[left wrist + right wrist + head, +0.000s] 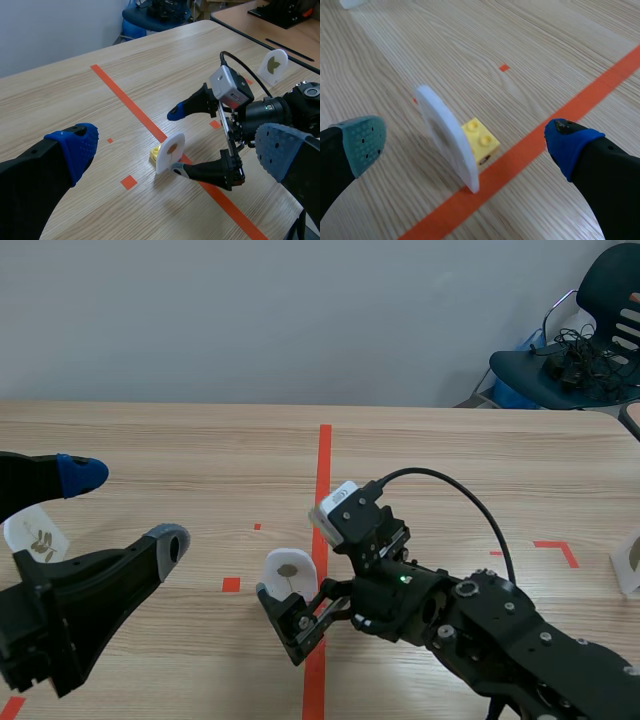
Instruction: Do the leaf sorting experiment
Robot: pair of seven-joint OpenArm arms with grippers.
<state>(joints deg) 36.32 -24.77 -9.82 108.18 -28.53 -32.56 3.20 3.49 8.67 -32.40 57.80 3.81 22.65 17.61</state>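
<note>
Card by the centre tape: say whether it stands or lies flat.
Standing: the card is up on its edge, with a yellow brick against its base.

Three cams: one central, two wrist-mounted.
Central looks across the table [150, 440]; left wrist sits back, right wrist close in; all share the white disc [288, 573] at the tape line [324, 455].

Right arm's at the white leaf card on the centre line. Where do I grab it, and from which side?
Pinch the white leaf card across its flat faces, on the rounded upper half, coming from the right side, nearly level. It stands upright and thin, and the yellow brick sits against its base on one face, so stay above that. The right gripper has its jaws open astride it.
</note>
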